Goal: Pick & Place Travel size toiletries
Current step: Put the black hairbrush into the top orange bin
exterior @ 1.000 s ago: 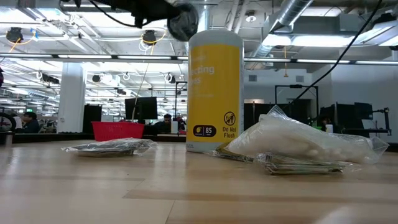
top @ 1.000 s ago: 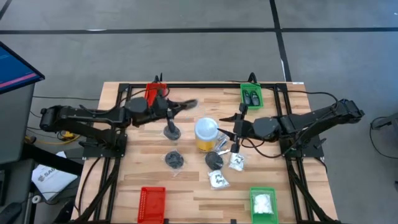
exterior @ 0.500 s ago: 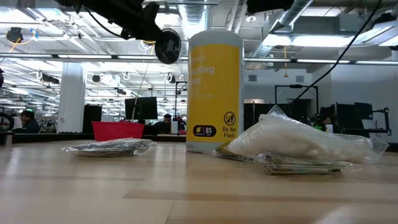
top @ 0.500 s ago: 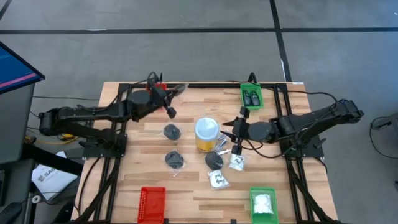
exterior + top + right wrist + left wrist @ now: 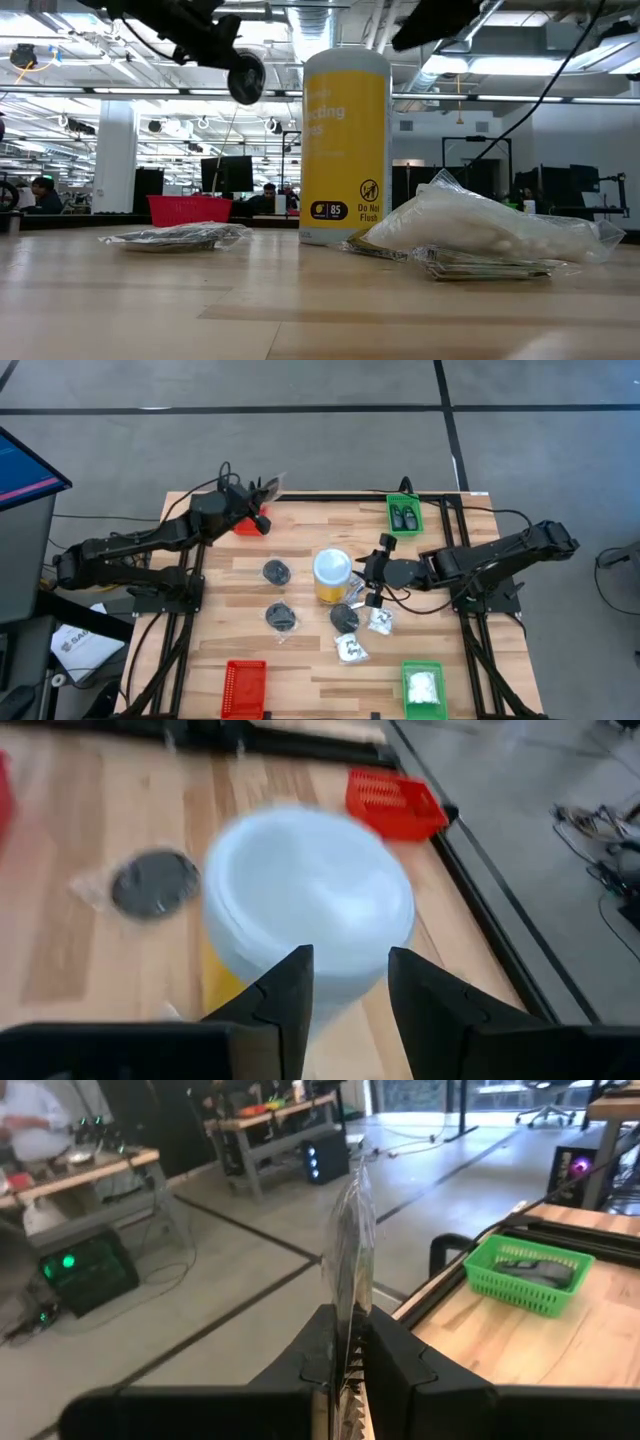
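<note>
My left gripper [image 5: 262, 498] is shut on a clear packet [image 5: 272, 486] that holds a black roundish piece [image 5: 246, 80]. It is high above the table's far left, beside the far red tray [image 5: 246, 525]. My right gripper [image 5: 368, 573] stands open just right of the yellow jar [image 5: 331, 575], whose pale lid [image 5: 310, 900] lies beyond its fingers. More toiletries lie flat on the table. These are packets with black pieces [image 5: 276, 571] [image 5: 281, 616] [image 5: 345, 617] and packets with white contents [image 5: 381, 620] [image 5: 351, 649]. My left gripper pinches the clear packet between its two fingers at one edge [image 5: 346, 1308]. The fingers come at it nearly level, pointing toward the table's far edge. The packet stands on edge past the fingertips, lifted clear of the table, with its black piece [image 5: 350, 1230] beyond the fingers.
A green tray [image 5: 404, 513] with dark bottles sits at the far right. Near the front edge stand a red tray [image 5: 244, 686] and a green tray [image 5: 422, 687] holding a white packet. The jar [image 5: 345, 145] stands tall mid-table, with packets [image 5: 175, 236] [image 5: 490, 225] on either side.
My left gripper has swung from above the table's middle toward the far left corner, carrying the packet with the black piece clear of the table and turning as it went. My right gripper has come down a little and tipped toward the jar.
</note>
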